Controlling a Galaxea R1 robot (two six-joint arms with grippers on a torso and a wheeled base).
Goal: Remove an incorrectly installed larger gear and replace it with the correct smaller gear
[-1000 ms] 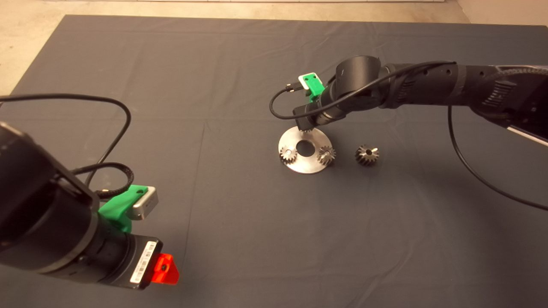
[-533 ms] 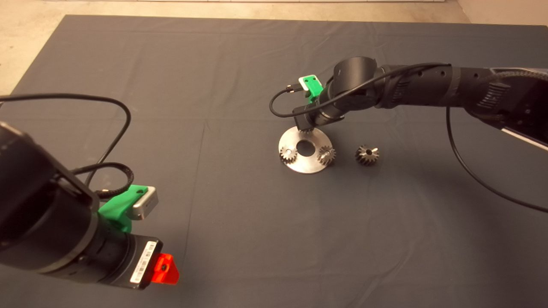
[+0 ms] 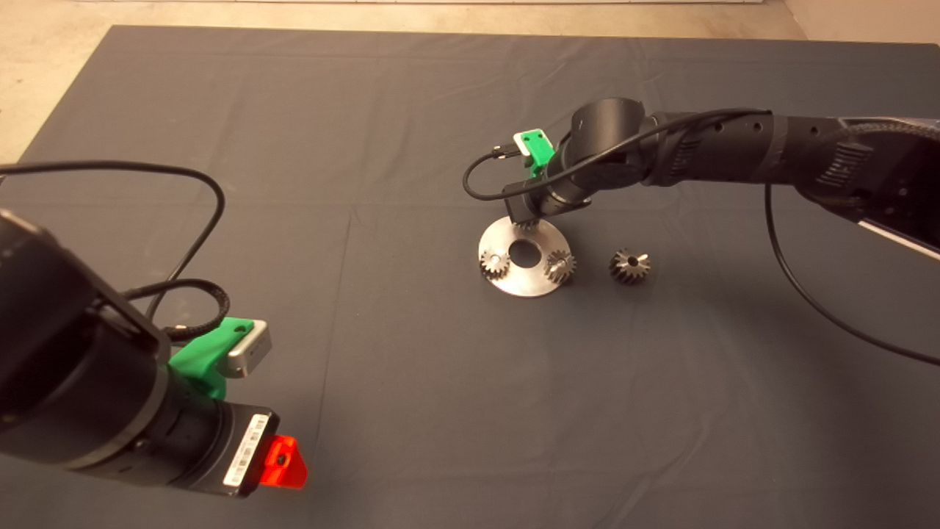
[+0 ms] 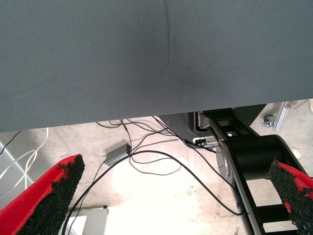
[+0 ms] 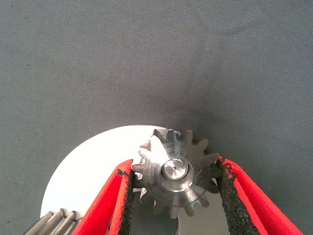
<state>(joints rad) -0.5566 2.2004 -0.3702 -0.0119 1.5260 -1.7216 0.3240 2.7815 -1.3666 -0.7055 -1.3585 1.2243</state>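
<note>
R gripper (image 5: 173,169) is over the far edge of the disc (image 3: 523,283), closed on the small gear (image 5: 161,191). One pad touches the teeth on each side. The gear sits flat on the disc w/ a pin end showing in its centre hole, so it looks seated or nearly so.

Big gear (image 3: 629,266) lies on the mat (image 3: 411,147) just off the disc's right edge, apart from it. Other 2 gears (image 3: 494,264) sit at the disc's near-left and near-right edge.

L gripper (image 4: 176,196) is parked at the mat's near-left corner, fingers wide apart, holding nothing.

Handling, as a guess:
- Small gear is solid steel, so stiff, dense for its size, not fragile.
- Smooth metal is prob. slick. The tooth tips give the rough pads some bite, but contact is only on a few points.
- Best hold is across the teeth on opposite sides, as now, keeping it level. Any tilt could bind it on the pin.
</note>
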